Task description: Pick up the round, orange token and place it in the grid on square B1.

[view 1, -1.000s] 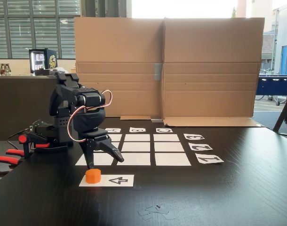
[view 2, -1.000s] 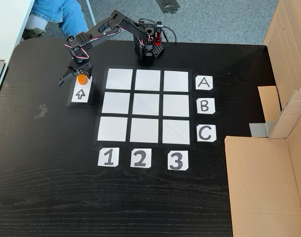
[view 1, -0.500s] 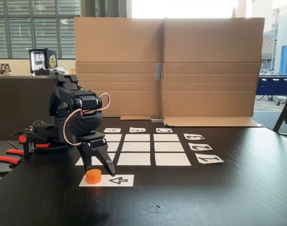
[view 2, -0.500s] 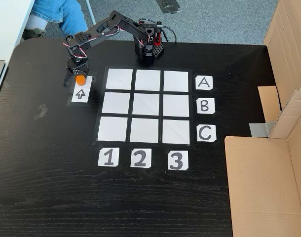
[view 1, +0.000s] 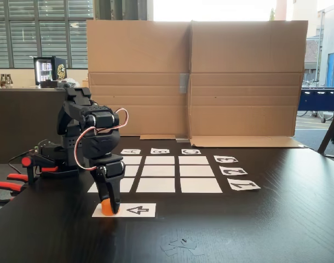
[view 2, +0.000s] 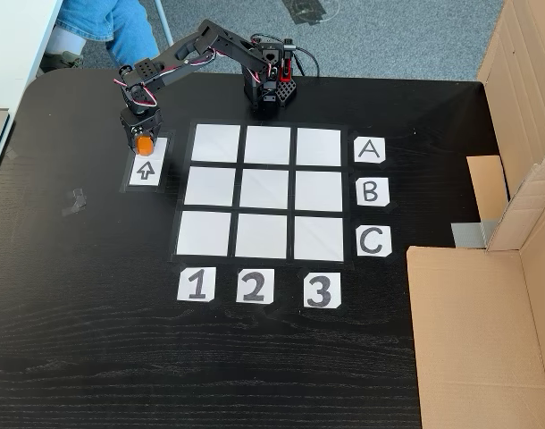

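The orange token (view 1: 107, 209) (view 2: 145, 143) stands on the near end of a white strip with a black arrow (view 1: 137, 210) (view 2: 146, 171), left of the grid in the view from above. My gripper (view 1: 108, 206) (view 2: 145, 147) points straight down over the token, its black fingers closed against the token's two sides. The token's base still looks to be resting on the strip. The grid (view 1: 196, 171) (view 2: 319, 190) is nine white rectangles with nothing on them. Square B1 (view 1: 159, 185) (view 2: 210, 186) is bare, one cell to the right of the strip in the view from above.
The arm's base (view 2: 271, 85) is clamped at the table's far edge, with red clamps (view 1: 12, 181) beside it. A cardboard wall (view 1: 194, 76) (view 2: 514, 179) borders the table. A person's leg in jeans (view 2: 103, 22) is near the corner. Small tape scraps (view 1: 180, 245) lie near the front.
The gripper has come down over the token and its fingers have gone from wide apart to closed on the token's sides. The token has stayed on the strip.
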